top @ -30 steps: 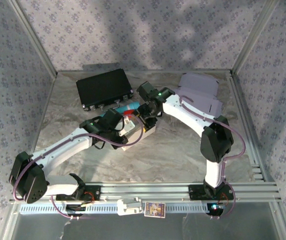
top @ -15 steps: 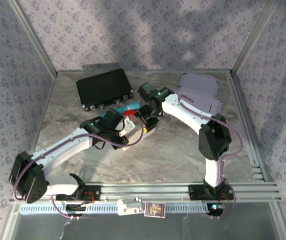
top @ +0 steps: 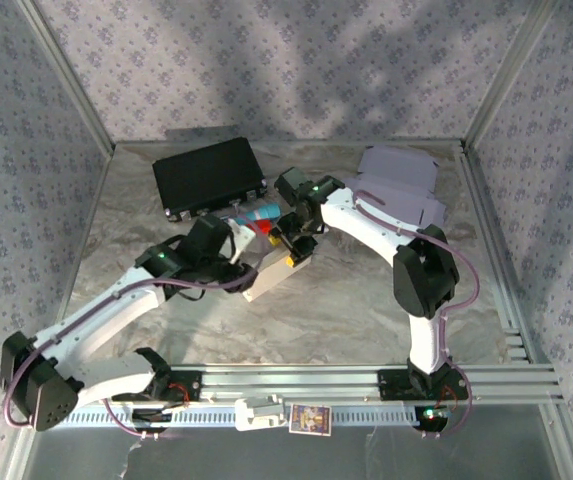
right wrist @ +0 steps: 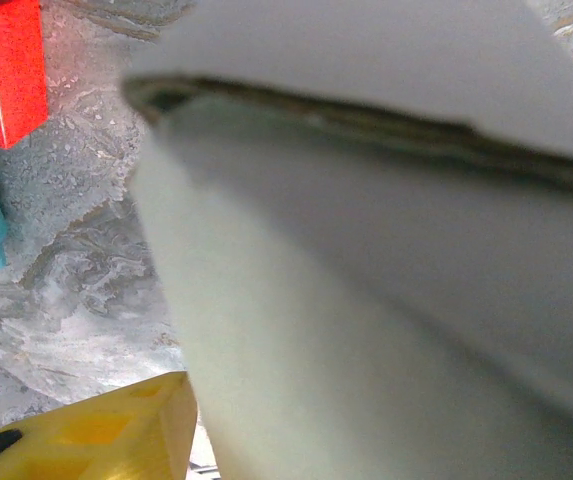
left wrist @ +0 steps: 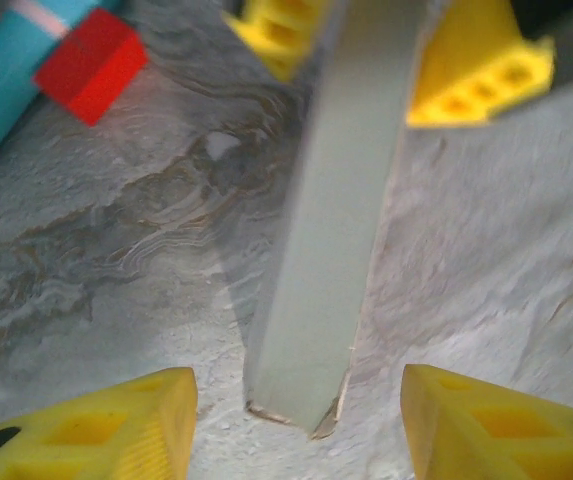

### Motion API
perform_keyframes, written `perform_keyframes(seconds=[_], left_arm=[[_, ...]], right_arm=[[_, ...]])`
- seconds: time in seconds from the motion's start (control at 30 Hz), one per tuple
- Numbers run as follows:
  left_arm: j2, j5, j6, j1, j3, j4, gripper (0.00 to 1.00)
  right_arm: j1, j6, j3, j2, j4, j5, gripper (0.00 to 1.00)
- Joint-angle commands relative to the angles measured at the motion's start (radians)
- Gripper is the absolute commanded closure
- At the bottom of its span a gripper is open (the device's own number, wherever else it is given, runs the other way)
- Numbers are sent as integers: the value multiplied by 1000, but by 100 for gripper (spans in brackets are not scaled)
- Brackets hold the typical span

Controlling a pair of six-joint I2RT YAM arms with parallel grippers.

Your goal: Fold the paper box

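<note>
Mid-table: box [top: 269, 277] betw claws. L claw [left wrist: 296, 395] wide, straddling near end, no contact. R claw [top: 291, 248] astride far end, grip unclear. Step: prob. squaring box. Next: L needs centred pinch.

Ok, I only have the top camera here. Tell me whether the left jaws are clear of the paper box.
Observer: In the left wrist view the left jaws stand open. The paper box runs between the left fingers, with bare table showing on both sides.
Operator: Now give me the right side.
Observer: The right fingers sit against the box's far end, one on each side.
Operator: Check the box itself from the right wrist.
Observer: There a dark gap runs between two of its panels, so that seam does not look closed flat.
</note>
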Motion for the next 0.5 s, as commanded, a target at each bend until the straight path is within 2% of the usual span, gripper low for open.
perform_keyframes(seconds=[0.0, 0.13, 0.2, 0.27, 0.37, 0.47], left_arm=[[-59, 49, -506, 73, 7, -31, 48], [-151, 91, -962, 120, -109, 84, 50], [-190, 94, -1170, 125, -183, 204, 51], [-199, 88, -1307, 125, -213, 249, 53], [-179, 97, -1402, 124, -192, 192, 54], [-180, 119, -1496, 123, -206, 213, 57]], right_arm=[[-2, 2, 4, 5, -27, 6, 46], [0, 2, 4, 5, -23, 6, 46], [0, 2, 0, 5, -23, 6, 46], [3, 0, -4, 4, -20, 6, 46], [3, 2, -15, 0, -16, 2, 46], [2, 1, -15, -3, -17, 5, 46]])
